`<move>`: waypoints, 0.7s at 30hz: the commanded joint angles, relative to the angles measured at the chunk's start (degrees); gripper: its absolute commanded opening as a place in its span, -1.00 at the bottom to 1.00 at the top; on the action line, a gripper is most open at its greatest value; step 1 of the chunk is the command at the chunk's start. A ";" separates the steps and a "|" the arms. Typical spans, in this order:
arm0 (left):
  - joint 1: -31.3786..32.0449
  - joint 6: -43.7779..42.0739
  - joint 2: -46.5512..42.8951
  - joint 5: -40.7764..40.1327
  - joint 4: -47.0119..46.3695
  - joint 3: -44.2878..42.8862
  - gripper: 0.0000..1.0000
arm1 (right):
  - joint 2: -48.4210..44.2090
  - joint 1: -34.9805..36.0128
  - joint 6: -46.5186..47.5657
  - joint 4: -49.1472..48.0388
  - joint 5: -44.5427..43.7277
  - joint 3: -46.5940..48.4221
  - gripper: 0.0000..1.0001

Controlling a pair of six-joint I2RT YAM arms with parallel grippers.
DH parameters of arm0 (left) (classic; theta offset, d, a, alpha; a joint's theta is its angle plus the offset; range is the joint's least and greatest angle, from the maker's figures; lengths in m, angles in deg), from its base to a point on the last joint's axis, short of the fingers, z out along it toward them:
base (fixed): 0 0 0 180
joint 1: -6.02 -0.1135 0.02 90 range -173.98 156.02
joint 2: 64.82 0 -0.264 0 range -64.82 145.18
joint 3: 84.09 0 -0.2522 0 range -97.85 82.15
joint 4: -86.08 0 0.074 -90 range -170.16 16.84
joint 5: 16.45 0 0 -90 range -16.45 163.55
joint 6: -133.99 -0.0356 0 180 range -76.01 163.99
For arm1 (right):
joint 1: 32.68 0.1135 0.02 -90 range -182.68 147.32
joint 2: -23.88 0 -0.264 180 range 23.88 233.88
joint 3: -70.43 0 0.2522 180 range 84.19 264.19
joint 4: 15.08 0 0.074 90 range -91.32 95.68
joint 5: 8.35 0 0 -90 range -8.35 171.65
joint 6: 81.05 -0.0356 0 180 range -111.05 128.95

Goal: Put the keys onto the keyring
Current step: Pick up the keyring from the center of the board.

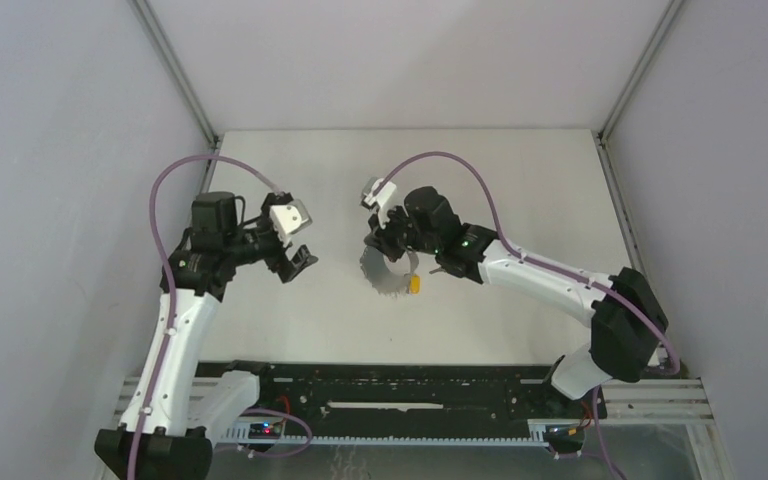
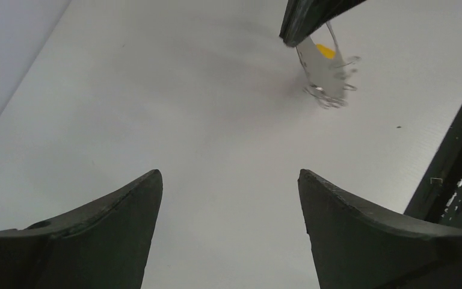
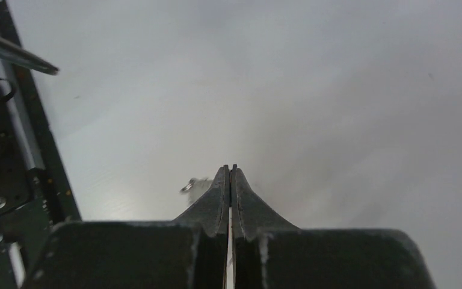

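White tabletop (image 1: 290, 330), grey walls around. Left gripper (image 2: 228, 177) is hovering with jaws spread, holding nothing. Keyring (image 1: 378, 274) is at mid-table, contact with the surface unclear, with the yellow-headed key (image 1: 414, 285) at its lower edge; the blue key is not visible. Right gripper (image 3: 230, 171) is pinching the ring's rim, jaws pressed together. Judgement: steady the hoop on the right and bring the left in low toward the small loops.

table (image 1: 290, 325): white and matte, the surface you work over.
near edge: your black rail (image 1: 410, 385) sits here.
keyring (image 1: 382, 277): contact with surface unclear.
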 commanded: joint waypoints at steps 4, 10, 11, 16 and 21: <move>3.30 6.38 -5.17 8.94 0.76 0.12 0.74 | -6.60 5.88 -0.45 -0.20 3.58 -1.74 -1.00; 4.12 7.28 -10.84 13.85 2.22 3.38 0.67 | -11.91 7.85 -1.72 -1.45 10.84 -3.26 -1.00; 4.26 7.14 -11.53 14.27 2.22 3.84 0.64 | -12.62 7.96 -1.95 -1.72 12.59 -3.50 -1.00; 4.41 7.73 -12.41 16.18 1.75 5.05 0.50 | -14.40 8.07 -4.32 -4.85 20.29 -3.54 -1.00; 4.64 11.60 -13.08 20.14 -0.80 4.84 0.53 | -15.00 8.15 -8.12 -8.92 23.42 -3.58 -1.00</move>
